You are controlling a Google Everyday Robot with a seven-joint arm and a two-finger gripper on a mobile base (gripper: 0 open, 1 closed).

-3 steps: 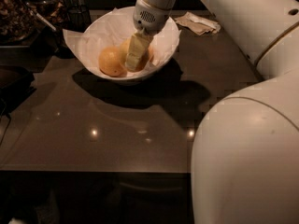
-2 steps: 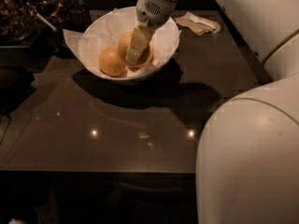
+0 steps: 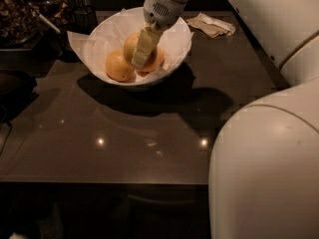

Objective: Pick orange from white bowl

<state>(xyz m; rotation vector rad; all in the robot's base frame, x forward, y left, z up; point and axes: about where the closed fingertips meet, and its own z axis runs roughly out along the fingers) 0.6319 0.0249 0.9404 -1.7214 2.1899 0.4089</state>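
Note:
The white bowl (image 3: pixel 177 46), lined with crinkled white paper, stands at the back of the dark table. Three oranges lie in it: one yellow-orange at the front left (image 3: pixel 118 66), one (image 3: pixel 129 43) behind it, partly hidden by the gripper, and a redder one (image 3: pixel 155 61) on the right. My gripper (image 3: pixel 140 61) reaches down into the bowl from above, among the oranges, with its fingers at the back one. I cannot tell whether it grips any of them.
A crumpled paper napkin (image 3: pixel 212 25) lies behind the bowl at the right. Dark containers (image 3: pixel 30 14) stand at the back left. My arm's large white body (image 3: pixel 269 168) fills the right foreground. The table's front edge (image 3: pixel 109 184) runs across the lower view.
The wrist has shifted slightly over the bowl and my arm's body has moved a little in view. The oranges stay in the bowl.

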